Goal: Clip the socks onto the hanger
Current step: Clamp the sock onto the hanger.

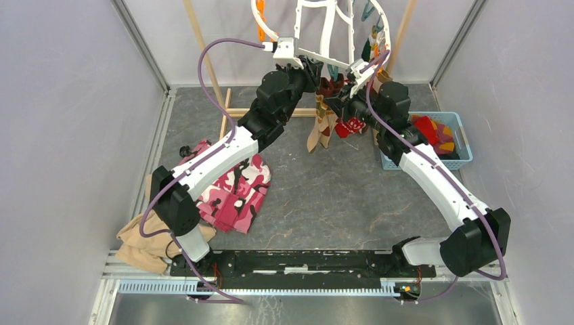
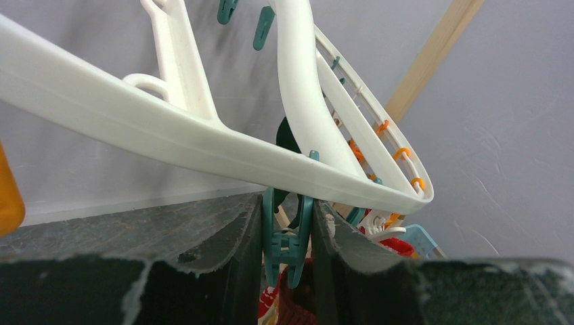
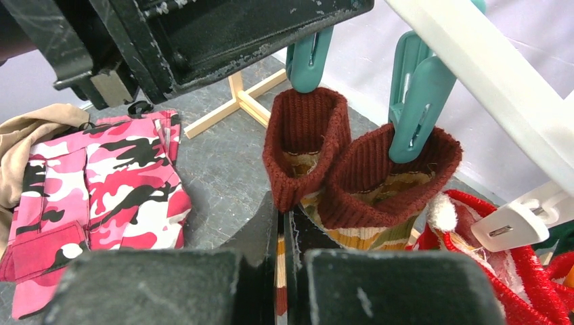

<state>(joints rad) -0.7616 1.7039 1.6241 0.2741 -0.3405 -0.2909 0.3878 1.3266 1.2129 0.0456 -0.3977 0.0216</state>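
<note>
Left gripper (image 2: 288, 227) raised, part-closed in a grip; right gripper (image 3: 288, 271) close by, pinched tight

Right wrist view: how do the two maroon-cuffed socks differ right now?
The right-hand sock hangs from a free teal clip biting its cuff; the left-hand sock just touches the squeezed teal clip in the left gripper. The right gripper pinches the left-hand sock lower down, not the right-hand sock. Both have maroon ribbed cuffs and tan-striped bodies.
</note>
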